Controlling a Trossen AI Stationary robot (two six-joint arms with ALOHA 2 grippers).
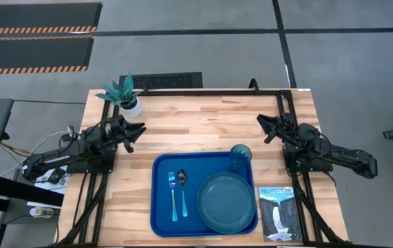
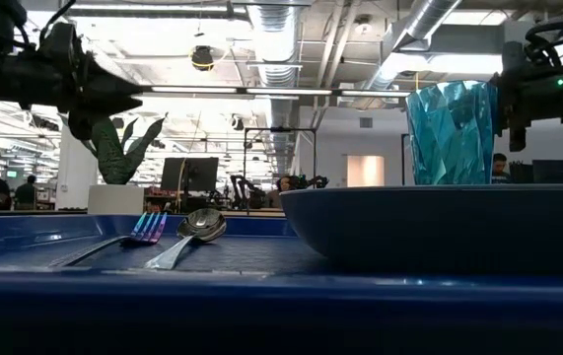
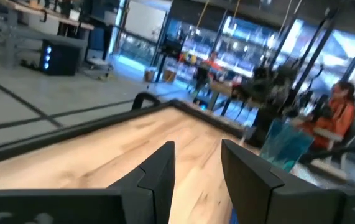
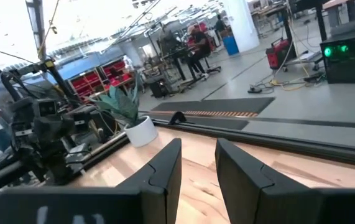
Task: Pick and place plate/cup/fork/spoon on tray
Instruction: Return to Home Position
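Since the round dusty teal-blue plate [image 1: 226, 200], the small translucent teal-green cup [image 1: 241, 158], the slim fork with a light blue handle [image 1: 173, 195] and the slim spoon with a dark oval bowl [image 1: 183, 191] all lie already inside the large bright blue plastic tray [image 1: 160, 219], I judge that no pick is left and the coming move is only a retreat or a rest. Both arms stand well apart from the tray: the left gripper [image 1: 135, 133] is above the bare wood beyond the tray's far left corner, and the right gripper [image 1: 266, 129] is beyond its far right corner, the nearer one to the cup. Each gripper holds nothing, and its fingers stand a little apart with a narrow gap, as the wrist views show. Fork and spoon lie side by side, handles toward the near edge of the table, with the plate at their right and the cup just past the plate's far rim. On the light wooden table [image 1: 203, 124] there are also a white pot with a teal plant [image 1: 130, 101] and a small waterfall-cover book [image 1: 279, 211] beside the tray; behind is a big workshop hall with people far off
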